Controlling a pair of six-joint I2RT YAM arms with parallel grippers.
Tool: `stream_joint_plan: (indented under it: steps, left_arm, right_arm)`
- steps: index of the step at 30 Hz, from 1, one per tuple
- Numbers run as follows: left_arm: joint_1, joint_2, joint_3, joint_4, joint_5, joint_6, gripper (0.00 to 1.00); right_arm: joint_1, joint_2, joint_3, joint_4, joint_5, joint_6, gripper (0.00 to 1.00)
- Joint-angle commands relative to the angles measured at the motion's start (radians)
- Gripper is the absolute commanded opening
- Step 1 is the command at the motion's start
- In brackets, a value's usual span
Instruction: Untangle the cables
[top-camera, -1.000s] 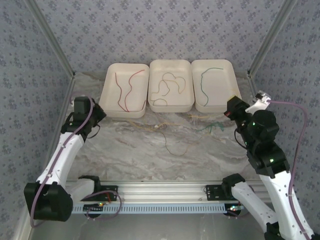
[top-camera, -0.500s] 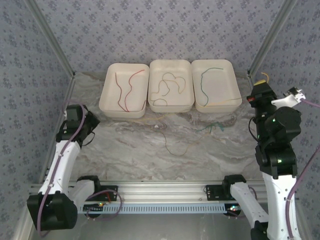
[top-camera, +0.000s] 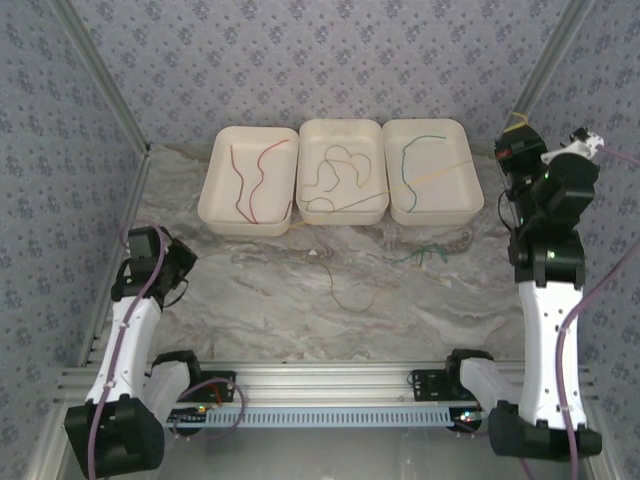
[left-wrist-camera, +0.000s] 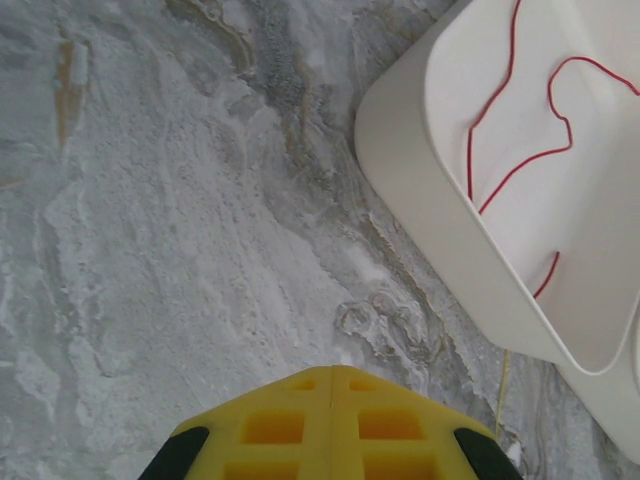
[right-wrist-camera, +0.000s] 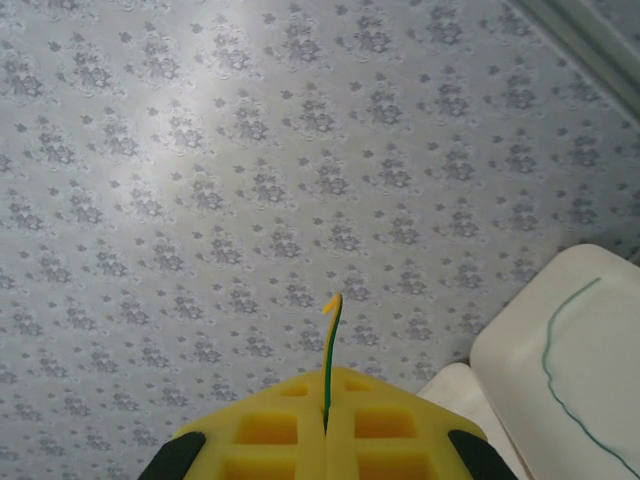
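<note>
Cables (top-camera: 322, 252) lie loosely tangled on the marble table (top-camera: 250, 310), just in front of three white trays. One yellow cable (top-camera: 425, 180) runs taut from the tangle, across the middle tray (top-camera: 340, 125) and right tray (top-camera: 476, 195), up to the raised right gripper (top-camera: 516, 135), whose jaws are clenched on it. Left gripper (left-wrist-camera: 332, 420): jaws pressed together, empty, low over the table beside the left tray (left-wrist-camera: 420, 200), which holds red cables (left-wrist-camera: 510, 170). A green cable (top-camera: 405, 165) lies in the right tray.
</note>
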Motion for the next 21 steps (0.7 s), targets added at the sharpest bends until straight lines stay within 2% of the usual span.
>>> stream_joint_plan:
  steps: [1,7,11,16,19,21]
  left_arm:
    - [-0.052,0.014,0.028,0.068,0.038,-0.033,0.0]
    - [-0.342,0.127,0.153,0.183,-0.018,-0.113,0.0]
    - [-0.521,0.319,0.335,0.277,-0.048,-0.119,0.0]
    - [-0.626,0.613,0.625,0.296,-0.05,-0.103,0.0]
    - [-0.641,0.766,0.761,0.273,-0.068,-0.093,0.0]
    - [-0.642,0.854,0.823,0.275,-0.074,-0.091,0.0]
  right_arm:
    - [-0.001,0.117,0.108,0.191,-0.128,0.03,0.0]
    - [0.087,0.495,0.45,0.228,-0.291,0.006,0.0]
    - [0.133,0.743,0.699,0.25,-0.356,0.009,0.0]
    - [0.163,1.042,1.094,0.135,-0.367,-0.022,0.0]
    - [0.173,1.218,1.331,0.043,-0.357,-0.045,0.0]
    - [0.179,1.297,1.39,0.035,-0.36,-0.038,0.0]
